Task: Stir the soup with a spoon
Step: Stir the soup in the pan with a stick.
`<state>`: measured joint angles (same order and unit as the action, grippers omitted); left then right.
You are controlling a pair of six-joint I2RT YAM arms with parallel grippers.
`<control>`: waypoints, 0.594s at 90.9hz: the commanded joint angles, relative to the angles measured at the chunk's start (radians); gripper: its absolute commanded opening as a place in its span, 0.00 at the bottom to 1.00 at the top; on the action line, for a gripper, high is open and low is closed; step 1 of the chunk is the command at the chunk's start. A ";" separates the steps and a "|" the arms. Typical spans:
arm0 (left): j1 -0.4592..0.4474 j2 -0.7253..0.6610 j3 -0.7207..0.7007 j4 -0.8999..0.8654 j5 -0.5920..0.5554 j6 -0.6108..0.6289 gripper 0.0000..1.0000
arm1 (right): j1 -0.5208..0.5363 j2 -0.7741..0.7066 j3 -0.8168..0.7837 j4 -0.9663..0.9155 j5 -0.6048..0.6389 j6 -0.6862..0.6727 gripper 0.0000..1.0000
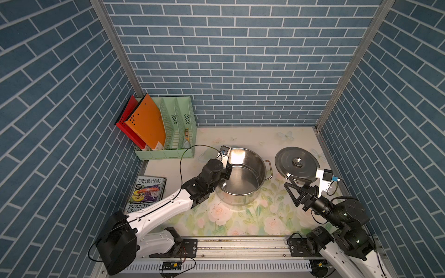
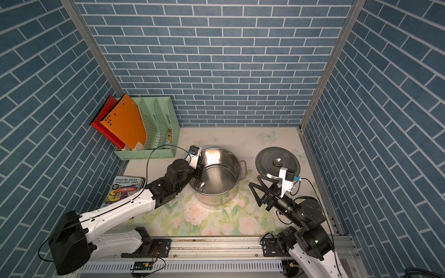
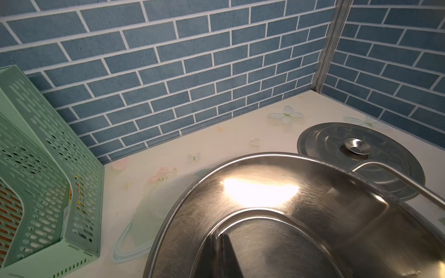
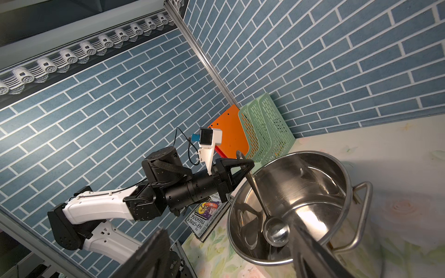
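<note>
Your left gripper (image 1: 227, 171) reaches over the left rim of the pot (image 1: 261, 166), jaws closed. The small steel bowl of the spoon (image 1: 221, 184) shows low inside, against the pot's wall. The lid (image 1: 286, 158) lies flat on the tabletop (image 1: 240, 137), right of the pot. Your right gripper (image 1: 290, 194) hovers spread wide at the lid's near edge.

Mock kitchen test booth, brick-print walls (image 1: 240, 60), aluminium rail (image 1: 240, 249)
</note>
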<state>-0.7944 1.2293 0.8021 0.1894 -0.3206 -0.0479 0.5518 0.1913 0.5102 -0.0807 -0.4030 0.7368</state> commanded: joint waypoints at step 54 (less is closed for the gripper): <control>-0.127 0.343 0.302 0.178 0.351 0.029 0.00 | 0.004 -0.076 0.040 -0.072 0.029 0.012 0.82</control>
<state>-0.8833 1.5841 1.0946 0.3515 -0.0208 -0.0410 0.5518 0.1337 0.5320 -0.1509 -0.3855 0.7368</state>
